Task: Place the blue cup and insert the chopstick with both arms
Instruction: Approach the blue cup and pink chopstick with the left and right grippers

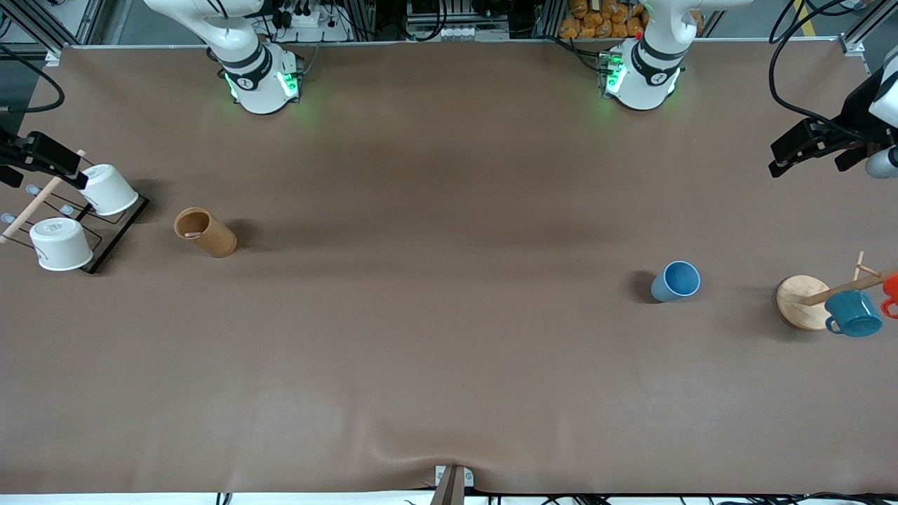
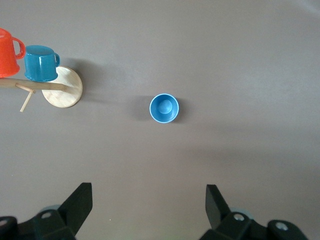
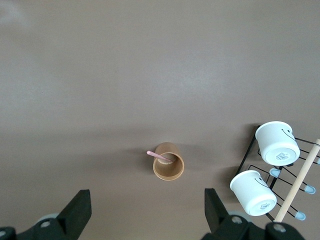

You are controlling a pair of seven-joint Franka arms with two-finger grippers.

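Front view: the blue cup (image 1: 676,281) stands upright on the brown table (image 1: 435,337) toward the left arm's end, apart from the round wooden base (image 1: 800,300) of a mug stand, where a teal mug (image 1: 852,313) and an orange mug (image 1: 891,291) hang on a dowel. The left gripper (image 1: 796,156) hangs high at that edge of the table, the arm reaching in from the side. At the right arm's end the right gripper (image 1: 35,160) hovers over a black wire rack (image 1: 112,235) that carries two white cups (image 1: 106,189). A brown cardboard tube (image 1: 205,232) stands just beside the rack, with the chopstick (image 1: 192,234) inside it.

Left wrist view: the left gripper (image 2: 149,206) points straight down, jaws wide apart and holding nothing, with the blue cup (image 2: 164,108) well below.

Right wrist view: the right gripper (image 3: 148,210) also points down, jaws spread and empty. The pink chopstick (image 3: 160,157) leans in the cardboard tube (image 3: 168,162), its tip over the rim.
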